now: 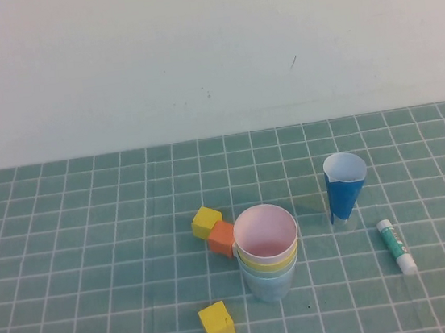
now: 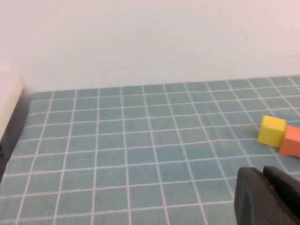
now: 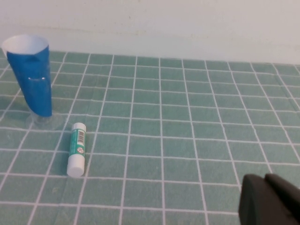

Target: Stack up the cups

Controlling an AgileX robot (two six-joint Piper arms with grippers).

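Your high view alone shows the cup stack (image 1: pixel 267 252); left gripper (image 2: pixel 267 194) and right gripper (image 3: pixel 269 199) sit at wrist-frame edges, fingers: closed, empty

Pale wall (image 1: pixel 192 48) behind green gridded mat (image 1: pixel 97 271)

The nested cups (image 1: pixel 267 252) look like thin, smooth plastic with a matt sheen, the pink one on top pale inside, and the tall dark blue cup (image 1: pixel 345 187) looks like glossy coated paper with a white lining. The desk (image 1: pixel 97 271) wears a matt green mat ruled with white lines, on which the yellow blocks (image 1: pixel 216 322) and orange block (image 1: pixel 222 238) look dull. The glue stick (image 1: pixel 397 246) is smooth plastic; the left gripper (image 2: pixel 267 197) and right gripper (image 3: pixel 272 201), each at a corner of its own wrist view, are matt black.
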